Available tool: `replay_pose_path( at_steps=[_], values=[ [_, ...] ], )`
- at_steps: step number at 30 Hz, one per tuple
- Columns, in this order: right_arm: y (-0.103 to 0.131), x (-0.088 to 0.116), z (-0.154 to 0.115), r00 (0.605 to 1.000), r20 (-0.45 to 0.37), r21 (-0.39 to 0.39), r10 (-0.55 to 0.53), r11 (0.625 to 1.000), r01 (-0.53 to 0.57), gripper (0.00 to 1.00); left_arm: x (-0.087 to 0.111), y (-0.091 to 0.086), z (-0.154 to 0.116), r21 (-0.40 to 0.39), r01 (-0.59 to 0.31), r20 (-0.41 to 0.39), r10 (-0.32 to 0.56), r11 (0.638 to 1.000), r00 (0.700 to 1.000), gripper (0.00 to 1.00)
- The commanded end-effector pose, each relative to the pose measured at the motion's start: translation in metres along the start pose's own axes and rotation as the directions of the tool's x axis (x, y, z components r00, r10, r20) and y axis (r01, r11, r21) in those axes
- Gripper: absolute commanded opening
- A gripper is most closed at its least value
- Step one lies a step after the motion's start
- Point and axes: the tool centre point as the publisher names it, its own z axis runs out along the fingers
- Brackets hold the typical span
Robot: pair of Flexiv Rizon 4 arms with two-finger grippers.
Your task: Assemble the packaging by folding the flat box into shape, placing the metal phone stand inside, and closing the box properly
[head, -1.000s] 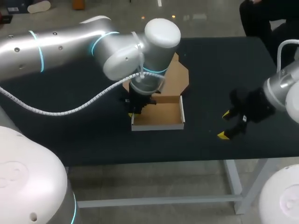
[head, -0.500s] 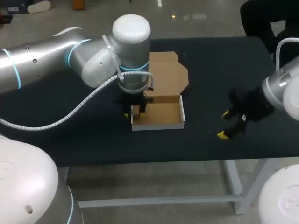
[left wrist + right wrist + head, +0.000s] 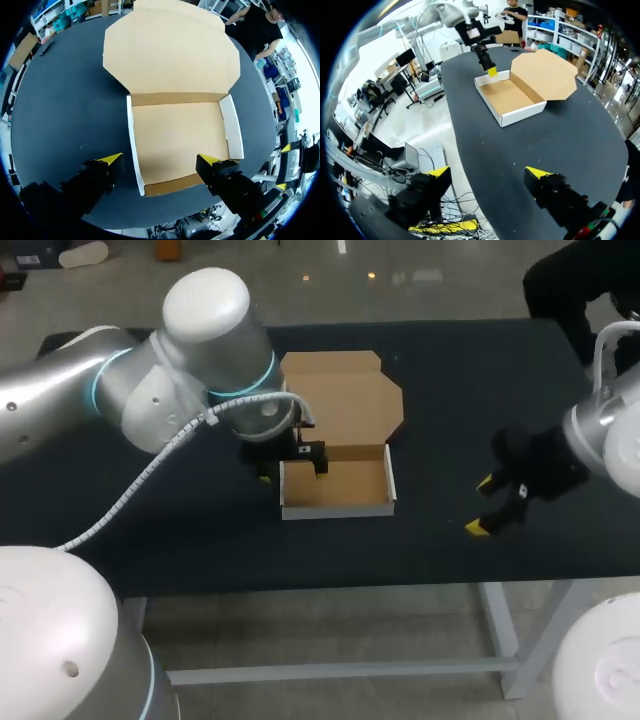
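Head view, and the box (image 3: 337, 488) sits near the middle of the tabletop (image 3: 460, 380). Its tray has all four walls standing, and the lid (image 3: 343, 400) lies flat and open at the tray's 12 o'clock. So the folding looks largely done, at least for the tray.

The left arm (image 3: 150, 400) comes in from 9 o'clock with the left jaws at the tray's 9 o'clock wall. In the left wrist view they stand wide apart and hold nothing. One yellow tip is outside one side wall and the other is by the opposite near corner, with the tray (image 3: 177, 137) ahead and between them. I can't tell whether either tip touches the card. The lid (image 3: 170, 55) spreads out beyond the tray, creases unfolded.

The right arm (image 3: 610, 440) hangs well off at 3 o'clock. The right jaws are also apart and empty over bare tabletop. From the right wrist view the box (image 3: 507, 97) is far ahead.

Now the big gap: the tray is bare inside, and no phone stand shows in any view. By my reckoning we're about a third of the way. The stand has yet to go in, and then the lid must swing over and tuck shut.
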Motion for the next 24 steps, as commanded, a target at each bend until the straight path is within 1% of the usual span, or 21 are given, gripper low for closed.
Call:
replay_pose_path(
  at_steps=[1, 2, 3, 4, 5, 7, 8, 9, 10, 11, 13, 17, 20, 21, 24],
  values=[
    [-0.002, 0.001, -0.005, 1.000, 0.002, -0.019, 0.009, 1.000, -0.009, 1.00, -0.010, 0.018, -0.030, 0.103, -0.073, -0.298, 0.101, 0.992, 0.949, 1.00],
    [-0.002, 0.000, -0.006, 1.000, 0.002, -0.022, 0.011, 1.000, -0.011, 1.00, -0.010, 0.019, -0.032, 0.110, -0.083, -0.310, 0.113, 0.990, 0.944, 1.00],
    [-0.002, 0.000, -0.006, 1.000, 0.006, -0.026, 0.018, 0.999, -0.017, 1.00, -0.009, 0.022, -0.037, 0.121, -0.108, -0.345, 0.144, 0.987, 0.928, 1.00],
    [-0.002, 0.000, -0.007, 1.000, 0.008, -0.029, 0.022, 0.999, -0.022, 1.00, -0.010, 0.023, -0.040, 0.124, -0.115, -0.359, 0.153, 0.986, 0.921, 1.00],
    [-0.002, -0.001, -0.008, 1.000, 0.011, -0.033, 0.028, 0.999, -0.028, 1.00, -0.009, 0.026, -0.045, 0.131, -0.144, -0.385, 0.185, 0.981, 0.904, 1.00],
    [-0.002, -0.001, -0.009, 0.999, 0.016, -0.038, 0.034, 0.999, -0.033, 1.00, -0.010, 0.029, -0.052, 0.134, -0.167, -0.410, 0.208, 0.977, 0.888, 1.00],
    [-0.002, -0.001, -0.011, 0.999, 0.020, -0.043, 0.039, 0.998, -0.038, 1.00, -0.010, 0.033, -0.058, 0.141, -0.192, -0.427, 0.235, 0.971, 0.873, 1.00],
    [-0.002, -0.001, -0.011, 0.999, 0.023, -0.045, 0.042, 0.998, -0.041, 1.00, -0.011, 0.034, -0.060, 0.147, -0.197, -0.432, 0.242, 0.969, 0.868, 1.00],
    [-0.002, -0.002, -0.013, 0.999, 0.025, -0.050, 0.048, 0.998, -0.047, 1.00, -0.012, 0.038, -0.066, 0.152, -0.221, -0.446, 0.267, 0.963, 0.854, 1.00],
    [-0.002, -0.002, -0.014, 0.998, 0.027, -0.054, 0.056, 0.997, -0.054, 1.00, -0.014, 0.040, -0.071, 0.154, -0.221, -0.462, 0.268, 0.963, 0.845, 1.00],
    [-0.003, -0.003, -0.016, 0.996, 0.035, -0.051, 0.079, 0.996, -0.077, 1.00, -0.018, 0.044, -0.079, 0.154, -0.227, -0.474, 0.274, 0.962, 0.837, 1.00],
    [-0.003, -0.005, -0.020, 0.992, 0.048, -0.049, 0.113, 0.993, -0.111, 1.00, -0.029, 0.049, -0.093, 0.154, -0.228, -0.478, 0.275, 0.961, 0.834, 1.00],
    [-0.002, -0.007, -0.024, 0.986, 0.057, -0.043, 0.159, 0.987, -0.157, 1.00, -0.036, 0.053, -0.101, 0.152, -0.223, -0.473, 0.269, 0.963, 0.839, 1.00],
    [-0.002, -0.008, -0.024, 0.985, 0.059, -0.045, 0.163, 0.986, -0.161, 1.00, -0.037, 0.055, -0.103, 0.153, -0.222, -0.461, 0.268, 0.963, 0.846, 1.00],
    [-0.003, -0.010, -0.028, 0.976, 0.065, -0.058, 0.207, 0.977, -0.203, 1.00, -0.041, 0.060, -0.110, 0.150, -0.222, -0.460, 0.267, 0.963, 0.847, 1.00]
  ],
)
